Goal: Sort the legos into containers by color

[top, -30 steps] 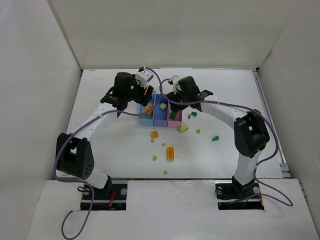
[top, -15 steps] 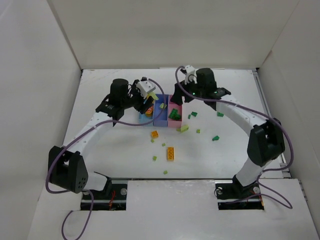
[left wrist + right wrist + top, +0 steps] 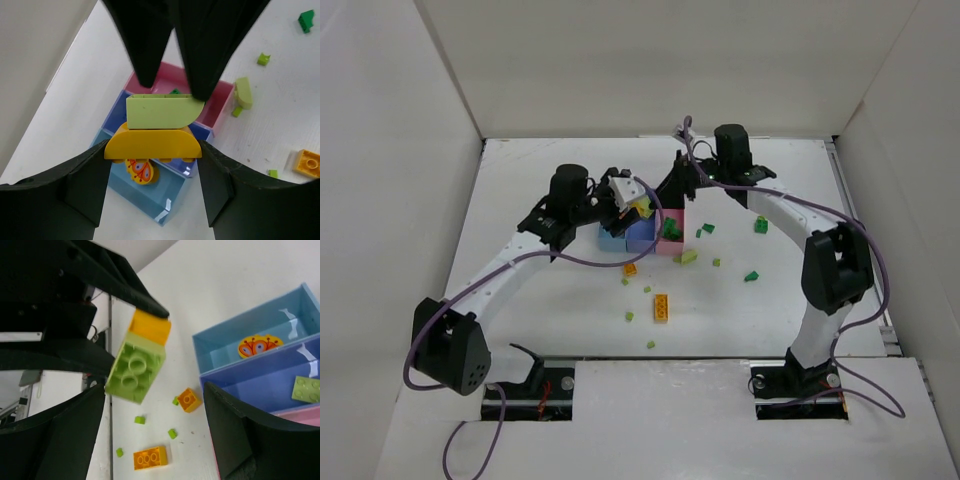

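My left gripper (image 3: 154,150) is shut on the ends of a yellow-orange brick (image 3: 152,142) with a lime green brick (image 3: 162,111) stuck on it, held above the three-bin tray (image 3: 612,241). In the top view this gripper (image 3: 638,207) hangs over the periwinkle bin (image 3: 640,240). My right gripper (image 3: 154,387) is open and faces the lime brick (image 3: 134,371), its fingers (image 3: 145,45) on either side of that brick's far end. A round yellow-red piece (image 3: 141,170) lies in the light blue bin (image 3: 155,205). A lime brick (image 3: 305,388) lies in the periwinkle bin. Dark green bricks (image 3: 670,228) lie in the pink bin (image 3: 670,246).
Loose bricks lie in front of the tray: a long orange brick (image 3: 661,307), a small orange one (image 3: 630,268), several tiny lime pieces (image 3: 629,316) and a larger lime piece (image 3: 687,257). Dark green bricks (image 3: 751,275) lie to the right. White walls enclose the table.
My left gripper has carried the stacked bricks right and forward over the tray. My right gripper has lifted off the pink bin and swung round to face the stack.
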### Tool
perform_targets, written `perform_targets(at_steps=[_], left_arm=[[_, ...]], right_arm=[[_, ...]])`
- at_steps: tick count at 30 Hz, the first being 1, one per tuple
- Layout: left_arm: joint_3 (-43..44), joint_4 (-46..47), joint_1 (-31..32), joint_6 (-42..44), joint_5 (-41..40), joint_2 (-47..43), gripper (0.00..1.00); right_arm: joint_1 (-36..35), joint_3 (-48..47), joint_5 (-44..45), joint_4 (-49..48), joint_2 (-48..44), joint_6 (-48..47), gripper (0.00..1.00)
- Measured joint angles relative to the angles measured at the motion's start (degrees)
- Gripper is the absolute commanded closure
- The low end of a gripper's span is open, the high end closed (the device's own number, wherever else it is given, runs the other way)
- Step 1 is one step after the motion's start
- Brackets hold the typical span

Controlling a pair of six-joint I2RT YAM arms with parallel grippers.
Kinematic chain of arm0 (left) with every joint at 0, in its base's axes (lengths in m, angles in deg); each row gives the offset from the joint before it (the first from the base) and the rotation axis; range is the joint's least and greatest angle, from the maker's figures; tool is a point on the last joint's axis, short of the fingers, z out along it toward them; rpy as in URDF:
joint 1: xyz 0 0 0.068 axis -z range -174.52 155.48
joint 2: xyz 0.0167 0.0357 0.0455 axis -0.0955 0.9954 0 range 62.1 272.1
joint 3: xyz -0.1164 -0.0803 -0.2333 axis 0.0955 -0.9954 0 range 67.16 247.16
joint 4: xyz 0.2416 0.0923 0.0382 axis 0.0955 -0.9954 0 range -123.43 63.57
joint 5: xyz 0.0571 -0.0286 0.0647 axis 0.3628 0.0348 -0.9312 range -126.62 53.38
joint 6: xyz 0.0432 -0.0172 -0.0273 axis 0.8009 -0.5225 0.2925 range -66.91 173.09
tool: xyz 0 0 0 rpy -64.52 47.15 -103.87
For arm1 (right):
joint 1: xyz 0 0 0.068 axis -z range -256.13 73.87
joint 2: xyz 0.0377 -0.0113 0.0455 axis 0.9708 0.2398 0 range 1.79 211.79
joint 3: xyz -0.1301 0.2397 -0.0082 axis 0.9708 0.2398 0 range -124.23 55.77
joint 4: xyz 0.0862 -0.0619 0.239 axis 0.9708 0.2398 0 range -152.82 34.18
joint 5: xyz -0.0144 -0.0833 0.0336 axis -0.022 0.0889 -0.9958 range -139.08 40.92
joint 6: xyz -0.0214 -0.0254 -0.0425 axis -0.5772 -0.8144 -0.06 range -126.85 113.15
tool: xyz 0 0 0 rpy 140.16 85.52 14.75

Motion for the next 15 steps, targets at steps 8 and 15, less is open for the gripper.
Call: perform_targets(at_steps=[8, 15], left_arm=[[0.00, 0.70, 4.48, 0.90, -1.29, 0.00, 0.52], [0.00, 2.12, 4.61, -0.83, -3.43, -0.02, 0.53]], right_arm=[[-0.39, -3.82, -5.62, -0.98, 2.08, 2.14, 0.24], [-0.39, -3.82, -7.96, -1.27, 2.08, 3.41, 0.45]])
